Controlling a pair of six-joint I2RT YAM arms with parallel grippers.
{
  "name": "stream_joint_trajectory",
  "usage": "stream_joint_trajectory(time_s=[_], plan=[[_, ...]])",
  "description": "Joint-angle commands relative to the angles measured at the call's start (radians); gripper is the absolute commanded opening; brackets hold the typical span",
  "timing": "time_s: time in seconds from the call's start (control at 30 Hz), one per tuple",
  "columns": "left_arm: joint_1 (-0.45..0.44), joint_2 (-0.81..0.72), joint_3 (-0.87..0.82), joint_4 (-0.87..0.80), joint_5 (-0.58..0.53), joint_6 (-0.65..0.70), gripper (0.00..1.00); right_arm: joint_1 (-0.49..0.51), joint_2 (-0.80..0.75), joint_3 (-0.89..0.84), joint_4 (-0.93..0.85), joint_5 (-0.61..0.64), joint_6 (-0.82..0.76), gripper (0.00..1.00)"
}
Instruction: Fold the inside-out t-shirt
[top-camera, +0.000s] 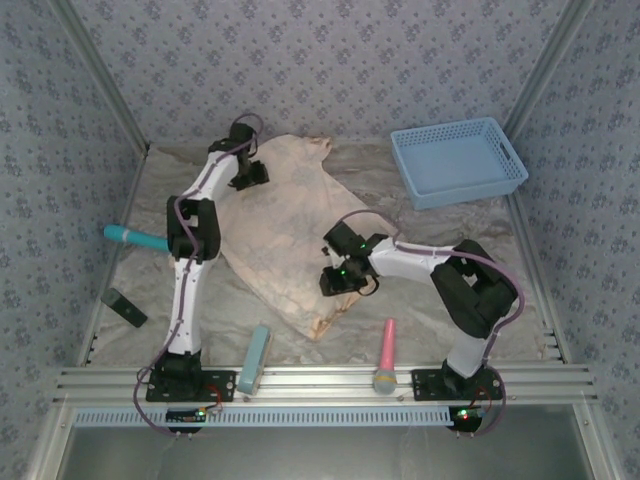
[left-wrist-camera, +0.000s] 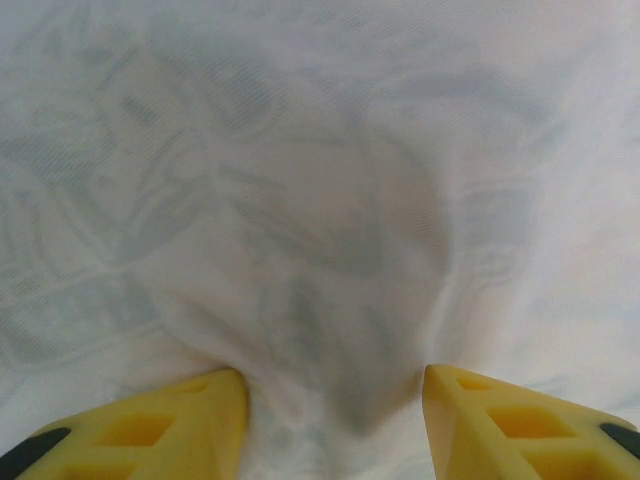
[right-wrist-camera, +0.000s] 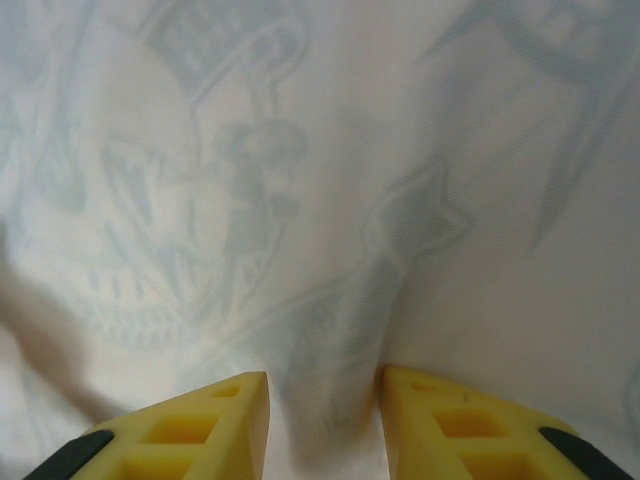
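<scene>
Table (top-camera: 520, 300): covered with a pale marbled sheet, both arms reaching out over it.

T-shirt (top-camera: 270, 240): spread flat and skewed, lying under both claws, from the left claw (top-camera: 248, 178) at its far edge to a near corner just past the right claw (top-camera: 338, 282). The faded print shows faintly through the cloth in both wrist views.

Basket (top-camera: 458, 162): light blue, beyond and to the right of the right claw, well apart from it and off the cloth.

Left claw: about half open, fingers (left-wrist-camera: 170, 420) pressed down into the t-shirt, a soft hump of cloth gathered between them. Firm hold not confirmed.

Right claw: open to a narrower gap, fingers (right-wrist-camera: 200, 425) likewise down on the cloth with a raised fold standing between them — not visibly clamped.

Small items, all off the shirt: a teal-handled tool (top-camera: 135, 237) left of and nearer than the left claw; a light blue bar (top-camera: 254, 358) and a pink-handled tool (top-camera: 386, 355) nearer than the right claw, on either side of it; a dark block (top-camera: 124, 307) — far left.
</scene>
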Motion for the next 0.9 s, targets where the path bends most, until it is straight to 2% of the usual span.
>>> stream_joint_trajectory(time_s=[0.0,0.2,0.3,0.5,0.63,0.77,0.87], plan=[[-0.087,0.100,0.124,-0.060,0.079,0.084,0.52,0.051,0.012,0.049,-0.007,-0.058,0.085,0.39],[-0.127,0.101,0.233,-0.048,0.189,0.120,0.56,-0.020,-0.120,0.065,-0.161,0.231,0.197,0.55],[-0.130,0.016,0.199,-0.069,0.193,0.141,0.58,-0.106,-0.191,0.003,-0.227,0.264,0.223,0.56],[-0.154,-0.243,0.000,-0.074,0.147,0.214,0.60,-0.304,-0.313,-0.131,-0.297,0.230,0.255,0.52],[-0.202,-0.425,-0.179,-0.045,0.144,0.248,0.61,-0.397,-0.368,-0.190,-0.336,0.221,0.288,0.51],[-0.322,-0.620,-0.456,0.024,0.160,0.308,0.61,-0.487,-0.415,-0.247,-0.257,0.095,0.316,0.50],[-0.436,-0.753,-0.694,0.116,0.169,0.358,0.62,-0.499,-0.398,-0.258,-0.196,-0.003,0.366,0.48]])
